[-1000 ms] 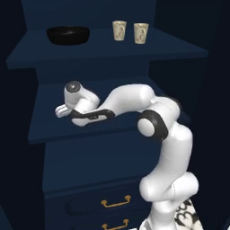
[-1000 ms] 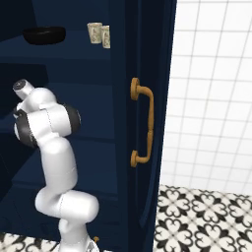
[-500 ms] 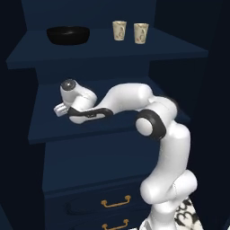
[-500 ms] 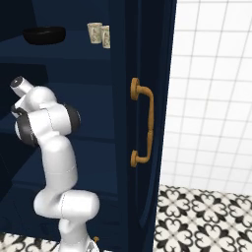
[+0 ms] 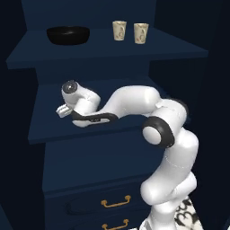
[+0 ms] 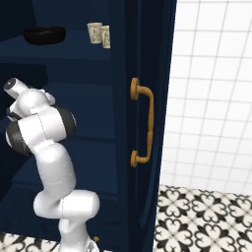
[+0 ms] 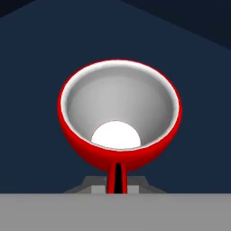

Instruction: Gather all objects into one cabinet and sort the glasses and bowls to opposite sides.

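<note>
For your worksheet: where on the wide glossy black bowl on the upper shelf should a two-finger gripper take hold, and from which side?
Grip the wide glossy black bowl by its rim, one finger inside and one outside, coming from above or the open shelf front. It looks too broad to span, and its near rim is exposed.

The cabinet's [image 5: 112,148] top shelf [image 5: 103,51] carries a black bowl [image 5: 68,34] toward its left end. Two cream cups [image 5: 119,31] [image 5: 140,33] stand side by side nearer its right end.

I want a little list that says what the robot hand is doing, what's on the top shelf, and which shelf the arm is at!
hand: gripper shut on the handle of the red cup
top shelf: black bowl on the left, two cream cups on the right
arm: reaching into the shelf below
cabinet: dark navy, gold handles
</note>
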